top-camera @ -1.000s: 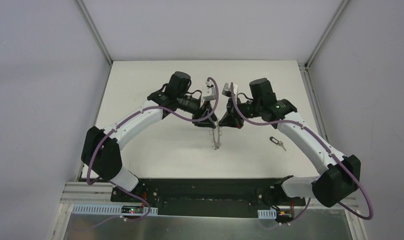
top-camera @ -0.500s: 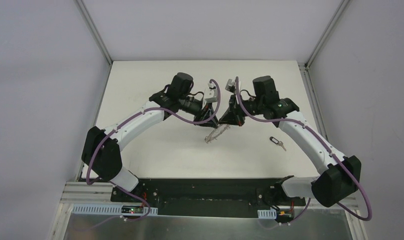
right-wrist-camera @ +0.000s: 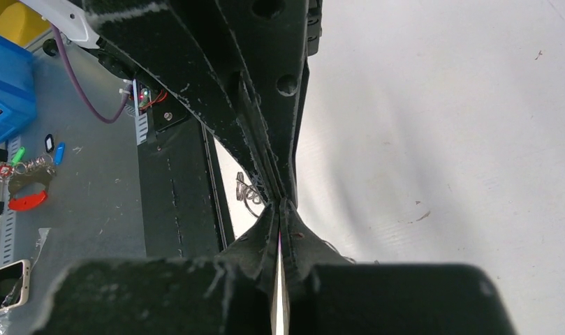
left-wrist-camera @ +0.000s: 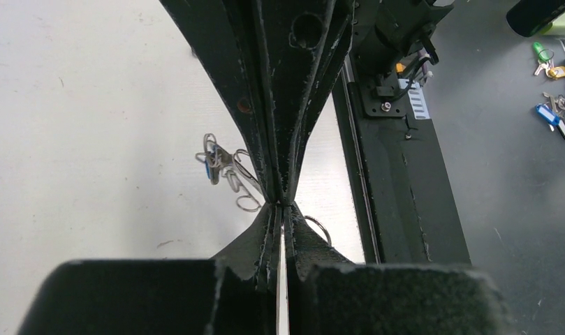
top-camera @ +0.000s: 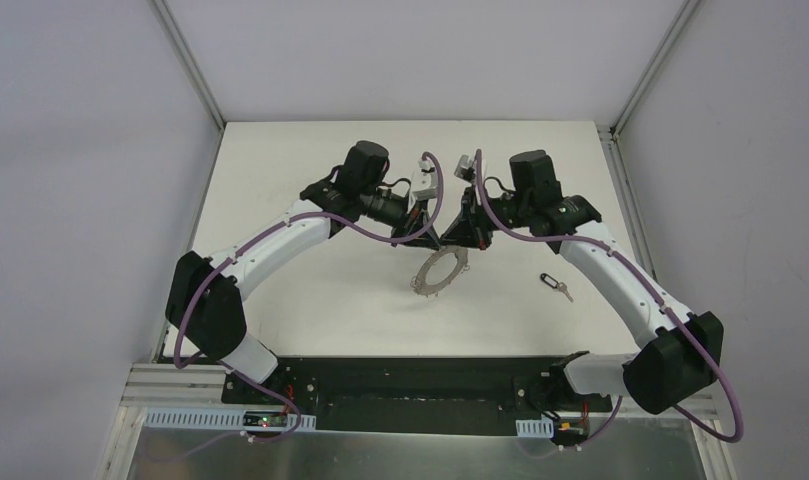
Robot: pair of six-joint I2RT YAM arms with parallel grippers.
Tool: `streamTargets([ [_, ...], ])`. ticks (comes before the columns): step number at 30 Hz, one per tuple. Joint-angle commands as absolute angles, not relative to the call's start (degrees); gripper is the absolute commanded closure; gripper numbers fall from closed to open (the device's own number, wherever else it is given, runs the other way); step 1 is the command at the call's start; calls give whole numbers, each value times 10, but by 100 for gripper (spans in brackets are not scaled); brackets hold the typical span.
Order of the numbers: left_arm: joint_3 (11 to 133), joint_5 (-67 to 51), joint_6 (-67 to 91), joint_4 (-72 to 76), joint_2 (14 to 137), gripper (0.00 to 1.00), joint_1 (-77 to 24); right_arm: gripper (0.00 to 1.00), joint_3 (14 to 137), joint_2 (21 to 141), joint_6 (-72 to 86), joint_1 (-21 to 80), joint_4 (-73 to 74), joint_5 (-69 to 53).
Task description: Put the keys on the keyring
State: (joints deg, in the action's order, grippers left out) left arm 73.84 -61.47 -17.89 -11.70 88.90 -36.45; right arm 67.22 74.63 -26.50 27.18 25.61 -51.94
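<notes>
Above the table, left fingers and right fingers both clamp the keyring.

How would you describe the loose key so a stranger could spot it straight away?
On the white table, look beside the right arm, on the right of the grey keyring. The key is tiny, all silver with a black-framed tag attached, lying alone.

Bright, even overhead light; soft shadows; wrist foregrounds blurred.
</notes>
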Motion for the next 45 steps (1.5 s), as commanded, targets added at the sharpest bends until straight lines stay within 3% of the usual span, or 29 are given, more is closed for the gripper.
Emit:
streamTargets([
  [1,763,-641,-175,-99,890,100,-373,100,693,733,-247,265,221,-550],
  [8,762,-645,-165,-110,874,100,-373,99,695,727,-230,254,215,-534],
  [14,744,-651,-127,-88,850,100,-371,66,691,701,-222,236,211,-521],
  [17,725,-659,-75,-38,838,100,-370,57,681,682,-228,226,212,-536],
  [21,698,-661,13,57,826,100,-368,52,661,667,-245,222,219,-562],
  [31,657,-654,194,253,835,100,-368,54,651,663,-254,222,223,-601],
  [38,653,-654,208,268,838,100,-368,67,643,667,-253,222,216,-605],
  [45,651,-657,202,263,841,100,-368,86,650,672,-246,222,213,-611],
])
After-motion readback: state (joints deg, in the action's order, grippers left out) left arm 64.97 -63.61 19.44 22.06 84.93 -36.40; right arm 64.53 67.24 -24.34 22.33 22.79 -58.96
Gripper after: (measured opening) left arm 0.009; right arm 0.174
